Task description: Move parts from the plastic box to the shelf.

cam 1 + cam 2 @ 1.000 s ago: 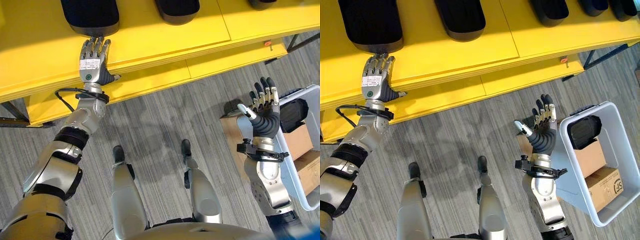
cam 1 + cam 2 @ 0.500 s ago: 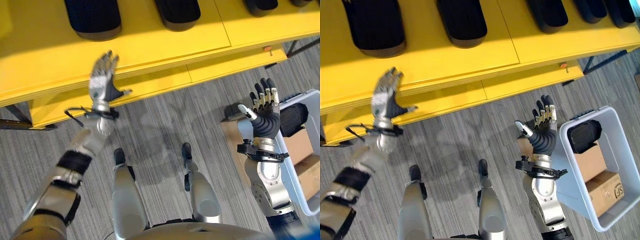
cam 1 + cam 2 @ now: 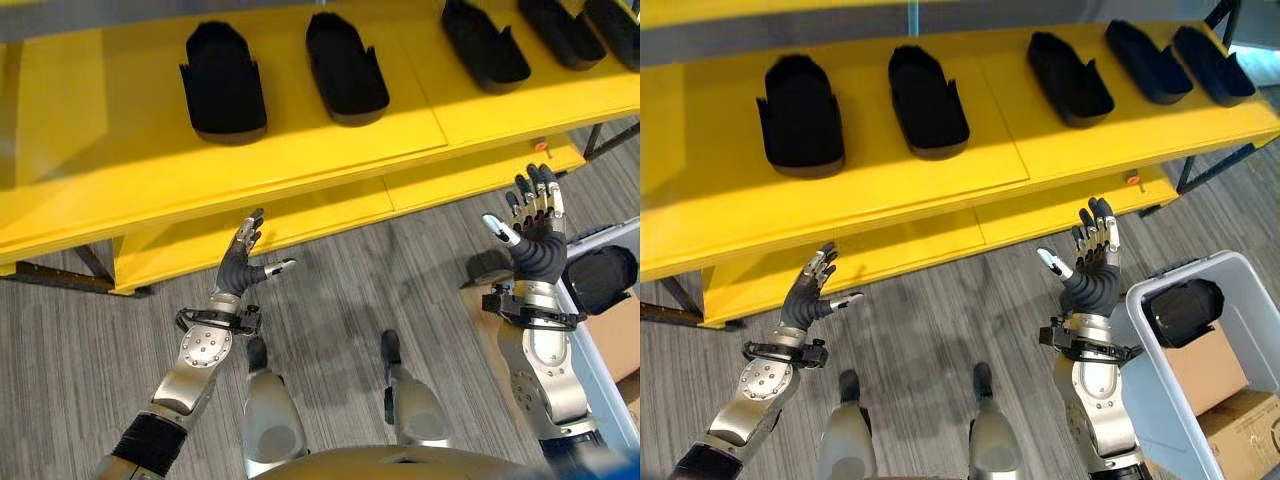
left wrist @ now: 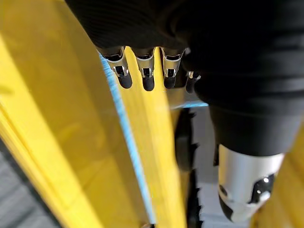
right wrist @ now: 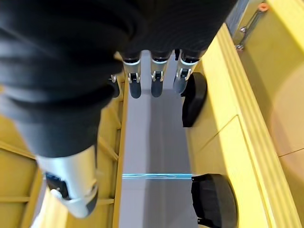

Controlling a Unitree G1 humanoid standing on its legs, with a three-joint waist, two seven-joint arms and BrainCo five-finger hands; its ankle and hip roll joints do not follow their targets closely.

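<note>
Several black moulded parts lie in a row on the yellow shelf (image 3: 120,130); the leftmost part (image 3: 222,85) and its neighbour (image 3: 345,65) sit above my left hand (image 3: 238,270). That hand hangs open over the floor in front of the lower shelf board and holds nothing; its straight fingers (image 4: 145,78) point at the shelf. My right hand (image 3: 535,240) is raised, open and empty, beside the plastic box (image 3: 1156,395). One black part (image 3: 1185,310) lies in the box's far end.
Two cardboard boxes (image 3: 1215,365) fill the nearer part of the plastic box. The shelf's dark metal legs (image 3: 1205,165) stand at the right. Grey wood-pattern floor (image 3: 340,260) lies between the shelf and me.
My left hand has drawn back from the leftmost black part on the shelf and risen a little. The camera has tilted up, so more of the shelf shows. The right hand keeps its raised pose.
</note>
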